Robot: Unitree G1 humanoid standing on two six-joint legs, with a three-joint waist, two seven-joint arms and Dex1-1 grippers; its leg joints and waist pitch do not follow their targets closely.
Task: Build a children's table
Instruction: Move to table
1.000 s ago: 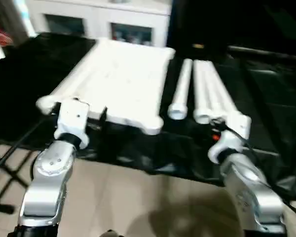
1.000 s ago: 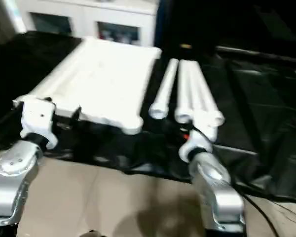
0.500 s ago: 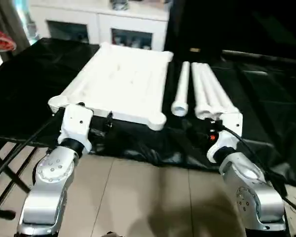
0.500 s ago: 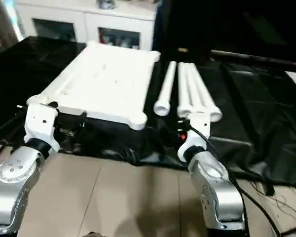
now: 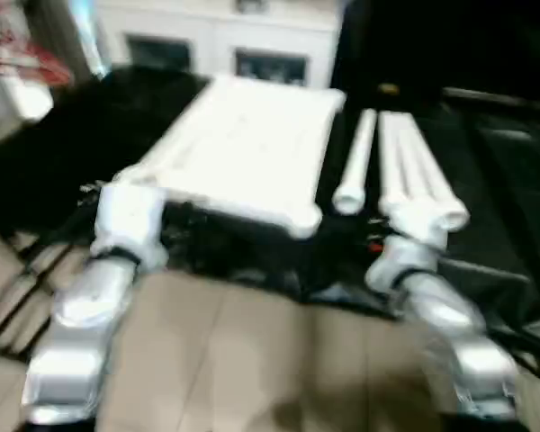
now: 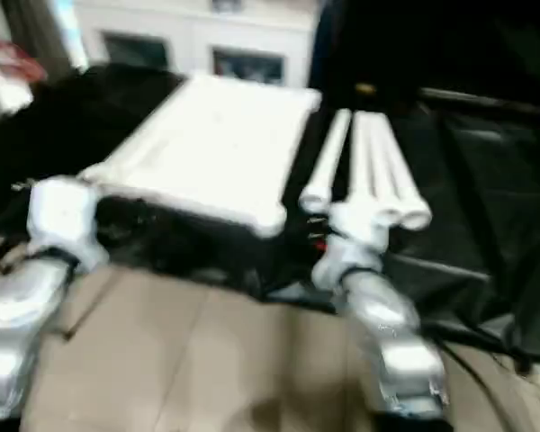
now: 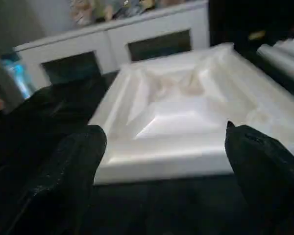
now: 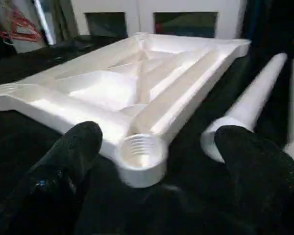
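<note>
A black-draped work surface [image 5: 486, 180] carries all the parts, with a white cabinet with glass doors [image 5: 225, 45] behind it. The biggest piece, the square tabletop [image 5: 243, 148], lies upside down on the cloth, ribbed underside up, its threaded corner socket [image 8: 139, 149] facing the right wrist camera at the near edge. Just beside it on the robot's right lie the white tubular legs [image 5: 405, 171], side by side and pointing away from the robot; there look to be four, though the motion blur makes the count unsure. None is fitted yet, so the job appears to be at its very start: the approach before the first leg is picked up. The left gripper [image 7: 161, 161] hangs before the near edge of the tabletop, jaws spread wide and empty; the right gripper [image 8: 157, 166] is likewise wide open with nothing held, poised between the corner socket and the nearest leg end [image 8: 225, 134]. The next move probably calls for closing on one leg, standing it up and threading it into a socket.
</note>
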